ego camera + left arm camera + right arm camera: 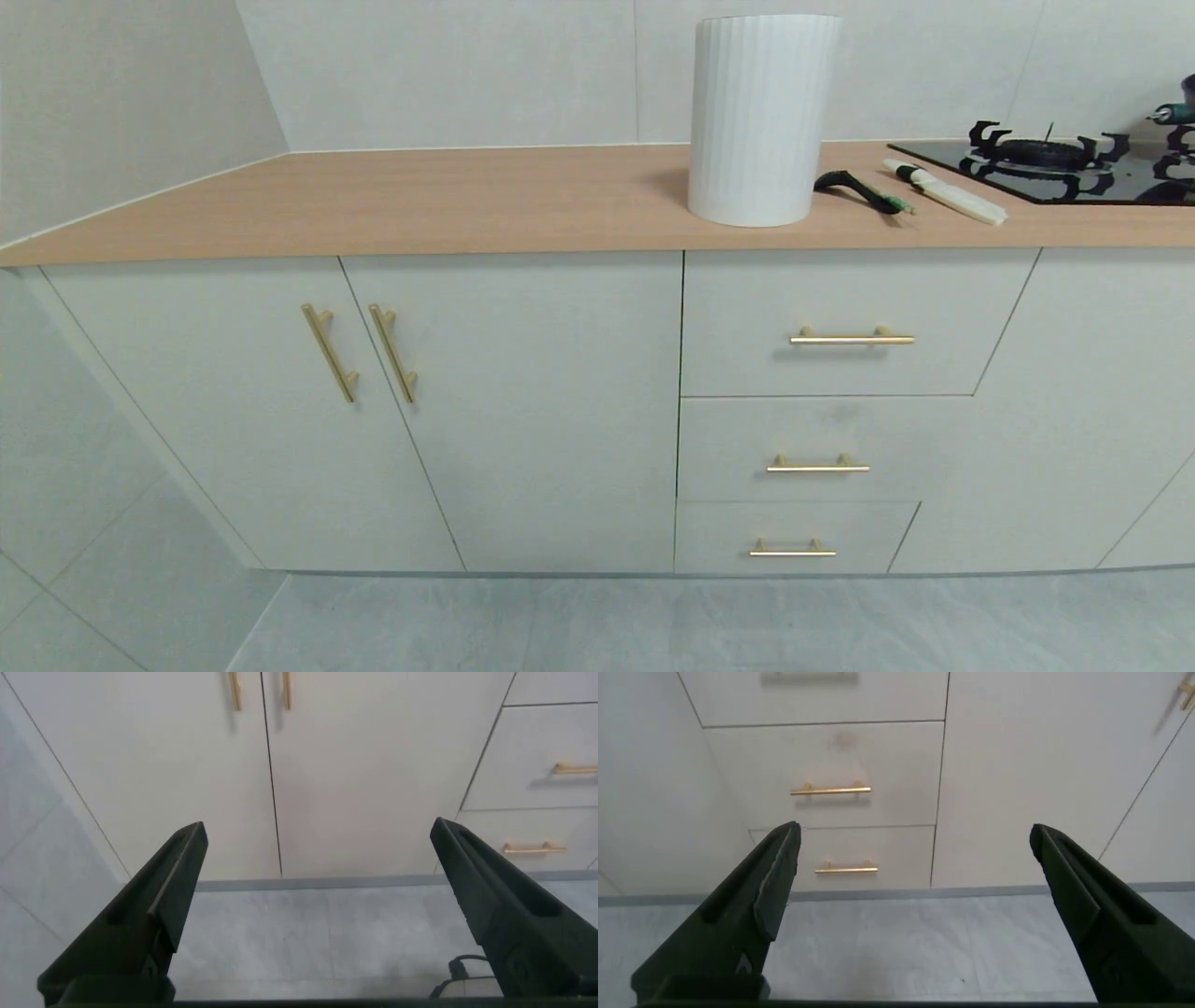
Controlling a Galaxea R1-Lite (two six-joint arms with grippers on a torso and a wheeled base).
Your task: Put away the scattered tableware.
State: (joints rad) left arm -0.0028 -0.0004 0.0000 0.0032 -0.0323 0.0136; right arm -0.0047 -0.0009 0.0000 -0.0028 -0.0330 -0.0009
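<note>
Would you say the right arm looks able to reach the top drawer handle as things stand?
Probably not yet: the right gripper is open and low before the drawers, but still well short of the top drawer handle.

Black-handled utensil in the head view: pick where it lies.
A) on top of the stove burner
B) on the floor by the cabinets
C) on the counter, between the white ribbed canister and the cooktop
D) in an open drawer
C: the black-handled utensil lies flat on the wooden counter just beside the white ribbed canister, with a white utensil and then the cooktop beyond it.
</note>
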